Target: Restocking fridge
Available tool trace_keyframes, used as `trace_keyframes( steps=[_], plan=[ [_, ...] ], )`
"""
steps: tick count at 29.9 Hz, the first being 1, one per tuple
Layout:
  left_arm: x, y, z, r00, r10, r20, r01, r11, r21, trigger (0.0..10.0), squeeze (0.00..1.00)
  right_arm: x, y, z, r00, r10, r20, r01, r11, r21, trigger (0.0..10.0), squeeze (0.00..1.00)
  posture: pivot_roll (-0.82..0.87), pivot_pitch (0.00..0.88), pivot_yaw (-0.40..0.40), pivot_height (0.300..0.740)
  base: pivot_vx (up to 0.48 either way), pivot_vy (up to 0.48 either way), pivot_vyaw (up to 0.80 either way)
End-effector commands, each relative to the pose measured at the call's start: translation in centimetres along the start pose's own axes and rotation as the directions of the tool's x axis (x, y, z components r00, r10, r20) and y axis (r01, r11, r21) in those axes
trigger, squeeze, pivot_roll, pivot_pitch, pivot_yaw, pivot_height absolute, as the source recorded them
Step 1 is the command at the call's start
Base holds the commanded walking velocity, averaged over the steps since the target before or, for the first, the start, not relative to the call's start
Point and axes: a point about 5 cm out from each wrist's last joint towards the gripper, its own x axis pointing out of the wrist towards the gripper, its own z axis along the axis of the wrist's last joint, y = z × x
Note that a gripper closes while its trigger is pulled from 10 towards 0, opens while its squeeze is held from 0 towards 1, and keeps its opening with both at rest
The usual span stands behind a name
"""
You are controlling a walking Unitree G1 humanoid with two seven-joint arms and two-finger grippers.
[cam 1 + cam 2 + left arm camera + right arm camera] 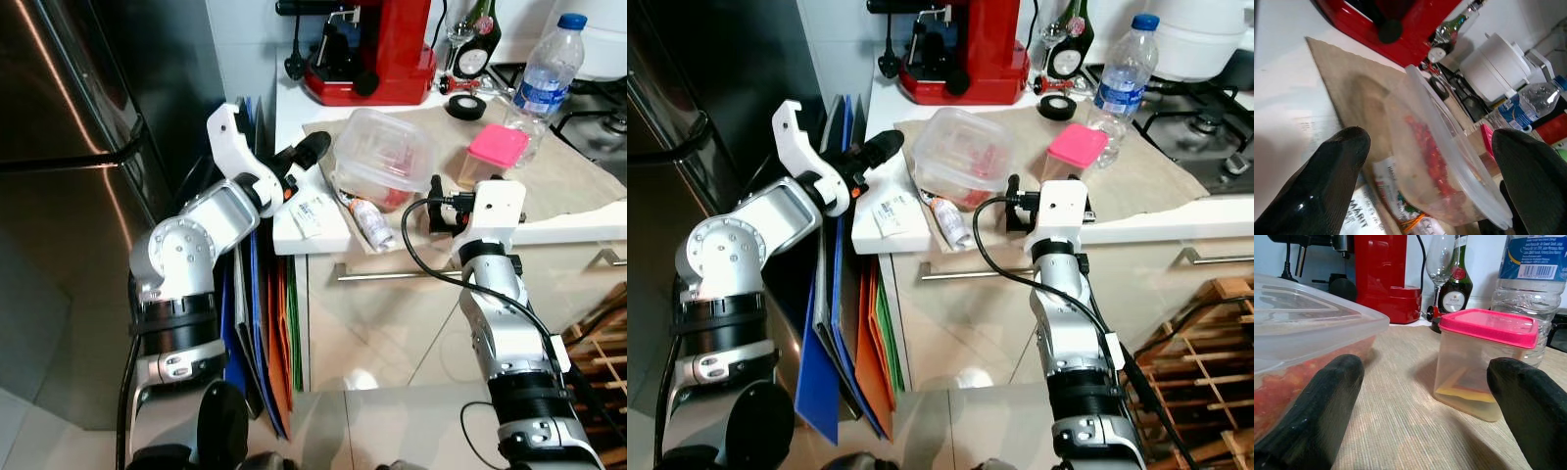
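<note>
The green bottle's [1455, 284] round label reads "D.O.M" (the flat packet's [1359, 215] print ends "MART").

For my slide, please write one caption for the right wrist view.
Open right gripper on the beige mat, between clear food tub and pink-lidded container.

I see a clear tub [384, 157] with red food, a pink-lidded container [493, 153], a red coffee machine [377, 49], and a beige mat [578, 176] on the white surface [294, 108].
</note>
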Motion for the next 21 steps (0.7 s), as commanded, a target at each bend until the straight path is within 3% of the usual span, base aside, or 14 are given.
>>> trace_keyframes(
  steps=[1, 13, 21],
  plan=[
    [0.6, -0.8, 0.1, 1.0, -0.012, -0.026, 0.012, 1.0, 0.007, 10.0, 0.0, 0.2, 0.3, 0.5, 1.0, 0.006, 0.015, -0.006, 1.0, 0.004, 10.0, 0.0, -0.01, 0.0, 0.04, 0.74, 0.0, 0.0, 0.0],
    [1.7, -1.9, -1.3, 0.993, -0.02, -0.118, 0.026, 0.999, 0.047, 10.0, 0.0, 0.0, 0.5, 0.4, 1.0, 0.008, 0.014, -0.008, 1.0, 0.008, 10.0, 0.0, -0.02, 0.0, 0.048, 0.74, 0.0, 0.0, 0.0],
    [2.1, -2.4, -1.2, 0.993, -0.027, -0.119, 0.034, 0.998, 0.05, 10.0, 0.0, -0.1, 0.6, 0.4, 1.0, 0.005, 0.012, -0.005, 1.0, 0.008, 10.0, 0.0, -0.02, 0.0, 0.051, 0.74, 0.0, 0.0, 0.0]
  ],
)
